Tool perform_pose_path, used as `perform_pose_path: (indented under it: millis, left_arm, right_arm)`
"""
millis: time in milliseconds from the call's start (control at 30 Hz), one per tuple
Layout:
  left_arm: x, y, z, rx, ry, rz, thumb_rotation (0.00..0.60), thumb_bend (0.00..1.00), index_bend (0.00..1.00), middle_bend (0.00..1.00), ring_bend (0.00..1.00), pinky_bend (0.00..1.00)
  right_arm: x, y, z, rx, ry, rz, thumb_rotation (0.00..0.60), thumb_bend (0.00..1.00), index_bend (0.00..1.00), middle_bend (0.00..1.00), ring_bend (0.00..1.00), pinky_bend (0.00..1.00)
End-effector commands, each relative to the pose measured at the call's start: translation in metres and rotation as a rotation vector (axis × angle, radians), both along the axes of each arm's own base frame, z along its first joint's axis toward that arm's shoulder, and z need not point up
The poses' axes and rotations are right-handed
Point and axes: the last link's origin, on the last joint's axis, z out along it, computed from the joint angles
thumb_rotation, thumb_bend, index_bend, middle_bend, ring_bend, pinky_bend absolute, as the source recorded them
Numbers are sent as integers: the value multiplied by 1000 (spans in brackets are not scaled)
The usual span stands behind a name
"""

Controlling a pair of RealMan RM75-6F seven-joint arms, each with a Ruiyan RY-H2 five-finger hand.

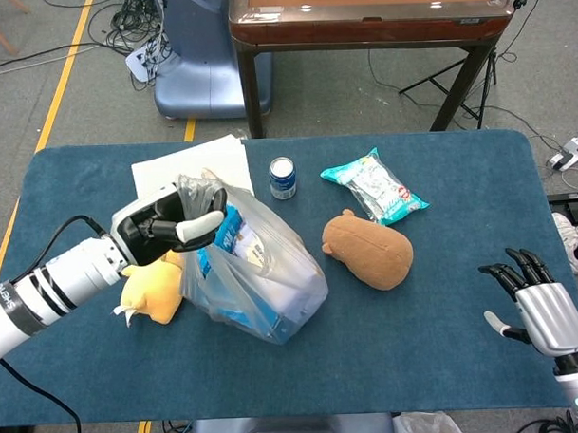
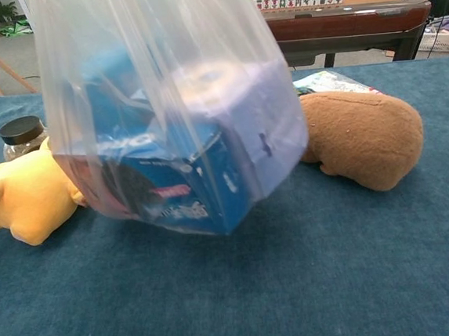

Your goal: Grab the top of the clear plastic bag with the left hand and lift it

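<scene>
My left hand (image 1: pixel 169 224) grips the bunched top of the clear plastic bag (image 1: pixel 258 275), which hangs tilted above the blue table. In the chest view the clear plastic bag (image 2: pixel 165 118) fills the middle, its lowest corner off the cloth; a blue Oreo box (image 2: pixel 171 192) and other packages show through it. The left hand is above the top of that view. Over the table's front right corner my right hand (image 1: pixel 537 303) rests with its fingers spread, holding nothing.
A yellow plush (image 1: pixel 149 290) lies under my left forearm, beside a dark-lidded jar (image 2: pixel 23 134). A brown plush (image 1: pixel 368 252), a teal snack pack (image 1: pixel 373 185), a can (image 1: pixel 283 177) and white paper (image 1: pixel 192 172) lie around the bag.
</scene>
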Motion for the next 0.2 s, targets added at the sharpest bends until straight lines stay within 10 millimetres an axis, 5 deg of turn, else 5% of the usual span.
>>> perform_pose_path:
  millis: [33,200]
  left_arm:
    - [-2,3,6,18,-7,10,600,357,598,791,866,1000]
    - [-6,12,11,36,-9,39,600,358,596,791,866,1000]
  right_arm:
    - [0,-1,-1,2,1,0,600,243,261,295,76,97]
    - [1,-5,-2,8,4,-3,600,243,261,295,76,97]
